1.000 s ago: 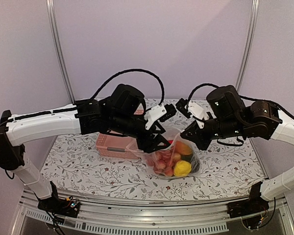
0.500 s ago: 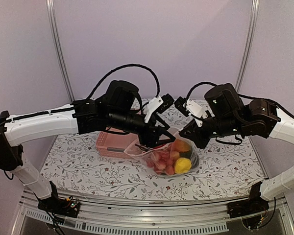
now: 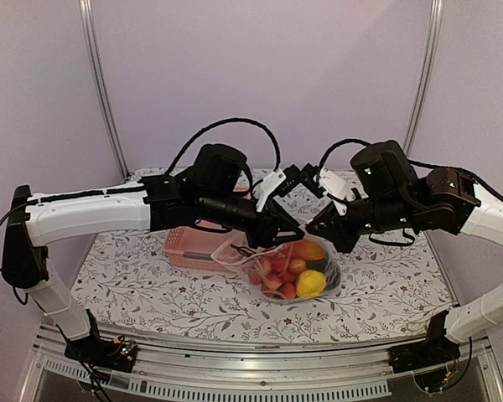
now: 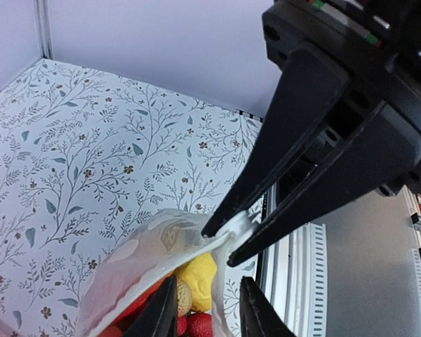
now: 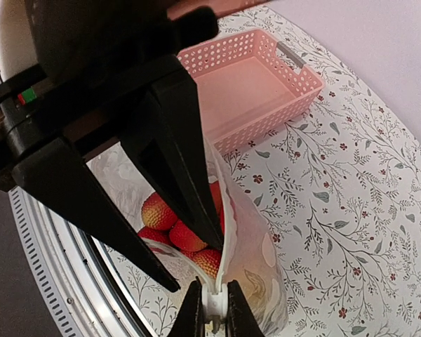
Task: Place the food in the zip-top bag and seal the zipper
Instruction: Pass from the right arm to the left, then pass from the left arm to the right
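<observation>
The zip-top bag (image 3: 272,255), clear with white dots, hangs between my grippers and rests on the table. Inside it lies the food: a yellow piece (image 3: 311,285), red round ones (image 3: 275,272) and an orange one (image 3: 312,251). My right gripper (image 5: 214,309) is shut on the white end of the zipper (image 5: 215,298), and this also shows in the left wrist view (image 4: 237,228). My left gripper (image 4: 207,312) is open with its fingers astride the bag's mouth edge, close to the right gripper (image 3: 318,228). The red food (image 5: 186,235) shows through the mouth.
The pink slotted basket (image 3: 189,244) stands on the table behind and left of the bag, under my left arm; in the right wrist view it (image 5: 249,77) shows nothing inside. The flowered table cloth (image 3: 386,285) lies to the right. The table's metal front rail (image 3: 260,381) runs below.
My left gripper has moved right along the bag's mouth, closer to the right gripper. The bag has stayed at about the same height. The right gripper has kept its hold.
</observation>
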Robot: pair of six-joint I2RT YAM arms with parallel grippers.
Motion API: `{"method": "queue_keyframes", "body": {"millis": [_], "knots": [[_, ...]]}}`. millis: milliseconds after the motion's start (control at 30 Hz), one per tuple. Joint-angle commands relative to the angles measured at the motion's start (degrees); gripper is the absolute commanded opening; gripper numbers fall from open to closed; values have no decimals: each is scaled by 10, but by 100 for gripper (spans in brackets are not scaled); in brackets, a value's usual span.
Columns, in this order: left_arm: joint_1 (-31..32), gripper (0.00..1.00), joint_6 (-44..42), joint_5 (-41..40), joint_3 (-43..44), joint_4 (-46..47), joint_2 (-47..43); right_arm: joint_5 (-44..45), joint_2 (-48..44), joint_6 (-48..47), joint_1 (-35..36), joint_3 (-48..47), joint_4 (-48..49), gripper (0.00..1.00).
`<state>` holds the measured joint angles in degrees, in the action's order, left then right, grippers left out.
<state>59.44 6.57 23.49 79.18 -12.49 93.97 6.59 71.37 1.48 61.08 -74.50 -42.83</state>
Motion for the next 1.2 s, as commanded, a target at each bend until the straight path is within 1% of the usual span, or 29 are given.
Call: {"method": "queue_keyframes", "body": {"millis": [0,133,200,233,267,300,333,400,467,733,933,1167], "knots": [[-4,25,-8,8,-5,29,19,-21,-3,5,0,-21,25,0],[-3,8,-10,6,-7,35,20,-20,-5,9,-1,-22,25,0],[-4,2,-8,-3,-16,41,11,-21,-9,13,-4,-20,24,3],[-5,0,-8,-6,-23,49,2,-27,-13,17,-9,-19,24,6],[-5,0,-6,-8,-31,56,-5,-38,-18,19,-18,-16,25,12],[-6,0,-5,-9,-38,62,-10,-50,-23,22,-26,-12,25,22],[-8,0,-4,-8,-42,65,-14,-58,-32,21,-33,-6,26,28],[-11,0,-2,-2,-45,65,-17,-87,-45,18,-48,9,27,36],[-15,0,1,2,-43,61,-16,-117,-57,16,-60,24,29,40],[-23,0,20,14,-38,73,-16,-165,-50,4,-62,58,37,39],[-26,0,26,26,-32,75,-16,-146,-33,-6,-62,60,60,39],[-30,0,28,43,-32,72,-16,-119,-27,-8,-66,62,78,34]]}}
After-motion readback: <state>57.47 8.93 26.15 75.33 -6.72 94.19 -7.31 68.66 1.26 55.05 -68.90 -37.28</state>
